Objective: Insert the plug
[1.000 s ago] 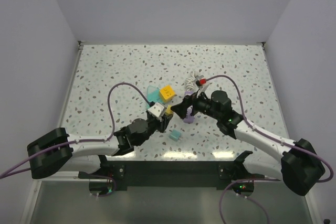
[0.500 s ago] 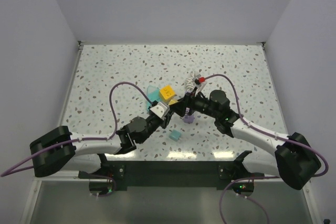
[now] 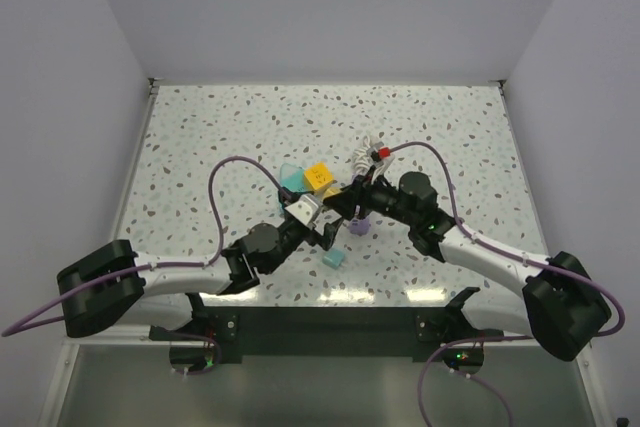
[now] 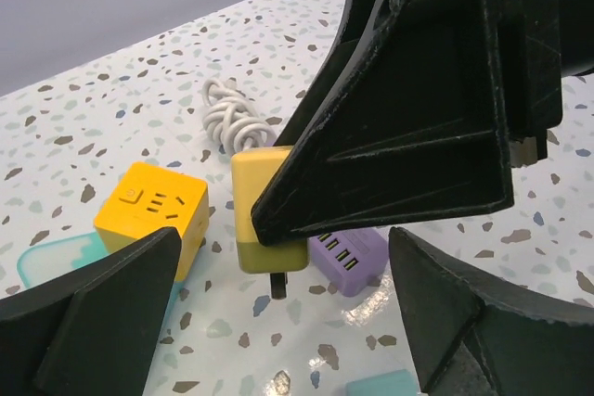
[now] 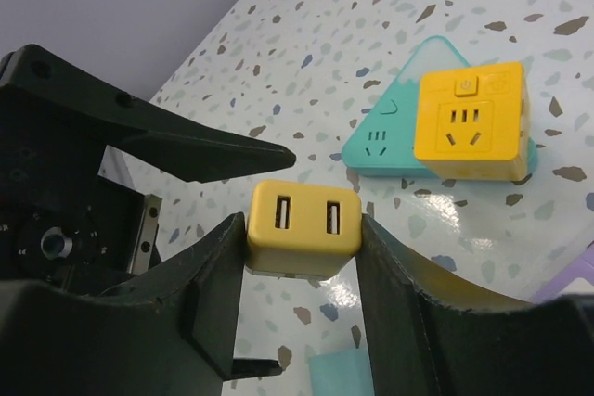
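The plug (image 5: 303,227) is a small yellow charger block with two USB slots on its face. My right gripper (image 5: 302,236) is shut on its two sides and holds it above the table. In the left wrist view the plug (image 4: 264,201) hangs with a dark prong pointing down, half covered by a right finger (image 4: 418,136). My left gripper (image 4: 283,322) is open, its fingers spread wide on either side below the plug and not touching it. In the top view the two grippers, left (image 3: 320,219) and right (image 3: 338,209), meet at the table's middle.
A yellow cube socket (image 5: 469,132) sits on a teal triangular socket (image 5: 390,136) just behind the plug. A purple USB hub (image 4: 348,257) lies to the right of it. There is also a small teal block (image 3: 333,258) nearer the arms and a coiled white cable (image 3: 368,152) farther back.
My right gripper has closed on the plug that the left gripper held. The left gripper has then opened wide and let it go.
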`<state>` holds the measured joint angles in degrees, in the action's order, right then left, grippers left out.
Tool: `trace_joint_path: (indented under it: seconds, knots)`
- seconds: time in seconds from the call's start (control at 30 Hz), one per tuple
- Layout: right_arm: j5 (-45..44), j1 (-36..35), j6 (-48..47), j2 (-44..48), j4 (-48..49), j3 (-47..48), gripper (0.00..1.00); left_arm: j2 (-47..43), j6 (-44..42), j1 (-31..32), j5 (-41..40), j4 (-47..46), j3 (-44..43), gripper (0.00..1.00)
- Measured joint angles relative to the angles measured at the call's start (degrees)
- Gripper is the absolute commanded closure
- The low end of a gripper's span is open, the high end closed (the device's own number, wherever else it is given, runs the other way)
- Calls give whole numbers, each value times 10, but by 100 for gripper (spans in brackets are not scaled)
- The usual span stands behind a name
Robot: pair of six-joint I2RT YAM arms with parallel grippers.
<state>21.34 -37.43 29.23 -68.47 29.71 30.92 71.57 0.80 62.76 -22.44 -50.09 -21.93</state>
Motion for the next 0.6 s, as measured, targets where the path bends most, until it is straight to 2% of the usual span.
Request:
trace_joint_path:
  seconds: [0.27, 0.47, 0.6]
  knots:
    - [-59, 0, -77, 3, -37, 21, 100, -53, 25, -12, 2, 4, 63, 0]
    - [-86, -13, -135, -5, -36, 55, 100, -167, 95, -125, -15, 32, 131, 0]
    - [-115, -56, -172, -38, -32, 69, 100, -209, 143, -191, -39, 83, 131, 0]
